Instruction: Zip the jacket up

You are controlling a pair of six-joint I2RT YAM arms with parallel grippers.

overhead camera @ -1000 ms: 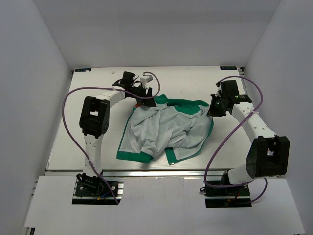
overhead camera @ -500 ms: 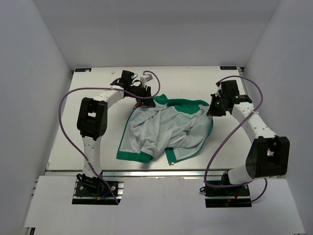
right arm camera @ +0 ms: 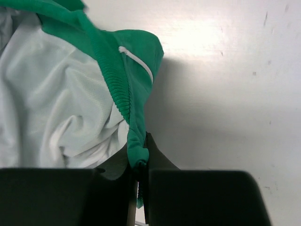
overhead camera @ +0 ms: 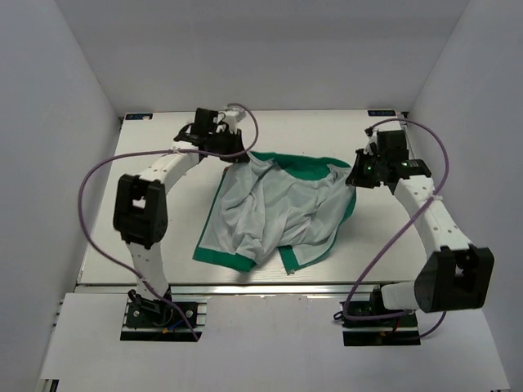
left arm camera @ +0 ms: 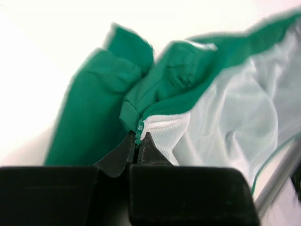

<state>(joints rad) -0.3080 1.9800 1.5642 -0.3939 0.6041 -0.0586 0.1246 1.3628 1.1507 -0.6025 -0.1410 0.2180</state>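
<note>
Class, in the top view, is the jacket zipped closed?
No, the jacket lies spread open, its light grey lining facing up.

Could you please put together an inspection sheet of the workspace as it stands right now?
Surface: white table, with the garment lying in the middle.
Job's things: jacket spread open and rumpled, grey lining up, not zipped.
Clutter: nothing seen.
Grippers: left tool shut on the jacket's far left edge; right tool shut on its far right ribbed edge.
Cables: a purple cable loops loosely beside each arm.
Surroundings: plain white walls on three sides.
</note>
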